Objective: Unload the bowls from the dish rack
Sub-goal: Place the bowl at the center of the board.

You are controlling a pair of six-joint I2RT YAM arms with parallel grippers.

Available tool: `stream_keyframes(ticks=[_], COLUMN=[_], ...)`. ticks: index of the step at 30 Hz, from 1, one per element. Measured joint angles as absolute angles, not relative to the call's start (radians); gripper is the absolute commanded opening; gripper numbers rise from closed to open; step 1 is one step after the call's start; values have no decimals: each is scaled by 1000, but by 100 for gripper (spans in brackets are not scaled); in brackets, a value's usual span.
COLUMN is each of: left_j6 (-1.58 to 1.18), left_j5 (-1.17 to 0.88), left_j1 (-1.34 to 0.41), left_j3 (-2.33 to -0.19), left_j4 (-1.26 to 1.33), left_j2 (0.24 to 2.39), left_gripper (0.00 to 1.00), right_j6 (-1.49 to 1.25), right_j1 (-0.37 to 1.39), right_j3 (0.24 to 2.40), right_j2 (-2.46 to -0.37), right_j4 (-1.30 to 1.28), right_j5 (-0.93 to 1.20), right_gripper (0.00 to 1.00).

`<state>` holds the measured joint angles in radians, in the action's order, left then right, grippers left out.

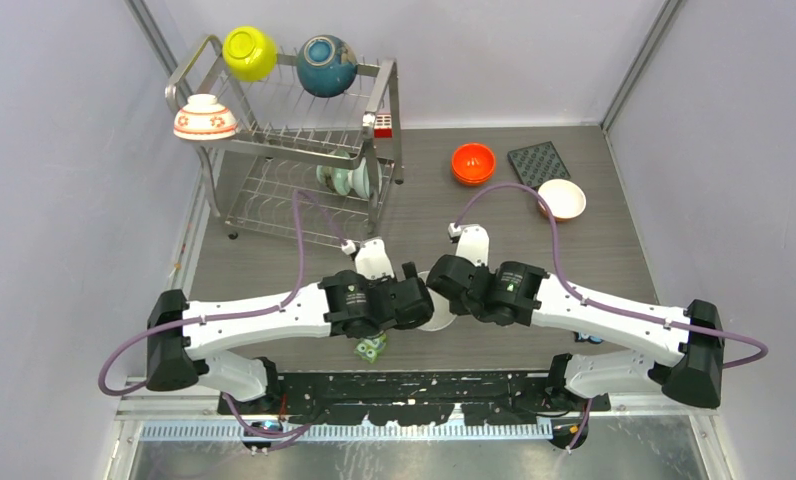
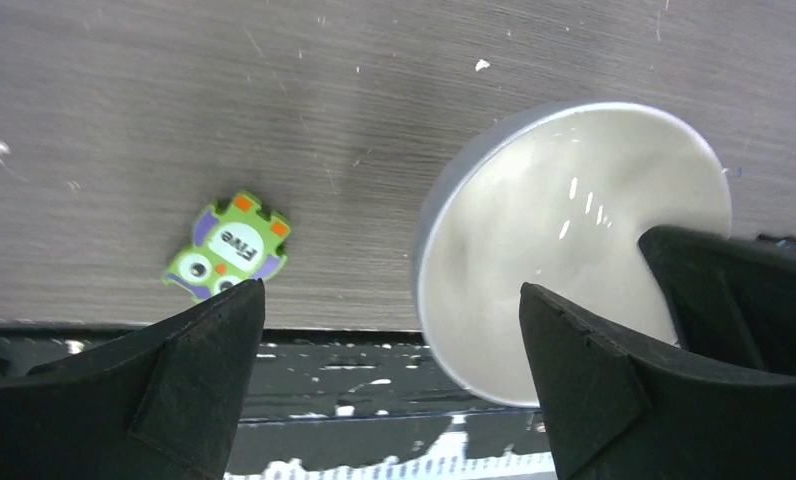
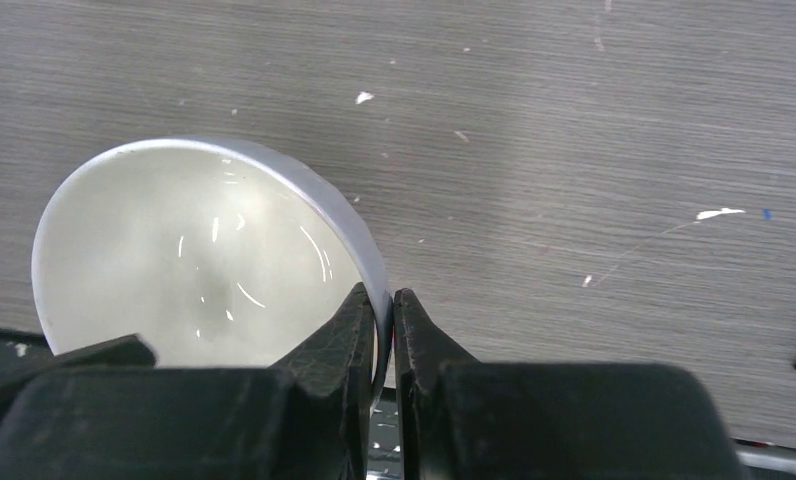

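One pale glazed bowl (image 3: 204, 260) is being pinched at its thin rim by the right gripper (image 3: 386, 300) near the front edge of the table (image 3: 574, 120), the left gripper (image 2: 389, 300) being held wide apart beside it, and the ware, judged stiff, slick and breakable, is being best served by that rim grip.

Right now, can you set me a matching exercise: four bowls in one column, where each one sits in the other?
Bowls:
1. yellow bowl
2. orange bowl
3. flowered bowl
4. grey-white bowl

Places:
A. rim pinched in the right claw
B. top of the rack, next to the blue bowl
C. on the table, between rack and mat
D. top of the rack, left end, alone

Pairs: 1-B, 2-C, 3-D, 4-A
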<state>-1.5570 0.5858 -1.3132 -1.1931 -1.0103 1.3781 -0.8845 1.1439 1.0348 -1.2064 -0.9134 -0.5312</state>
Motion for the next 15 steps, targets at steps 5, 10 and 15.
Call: stream_keyframes(ticks=[5, 10, 15], left_j6=[-1356, -1193, -1124], left_j5=[619, 646, 674], left_j1=[-1313, -1313, -1313], left_j3=[-1229, -1187, -1037], left_j4=[-1002, -943, -860], left_j2=[1357, 1202, 977], left_gripper=[100, 100, 100], right_j6=[-847, -784, -733], right_j1=[1090, 924, 664], right_j3=[1036, 1037, 1039], right_j2=[-1206, -1203, -1179], right_j4=[-964, -982, -974], right_j5=[-560, -556, -530], right_gripper=[1, 1, 1])
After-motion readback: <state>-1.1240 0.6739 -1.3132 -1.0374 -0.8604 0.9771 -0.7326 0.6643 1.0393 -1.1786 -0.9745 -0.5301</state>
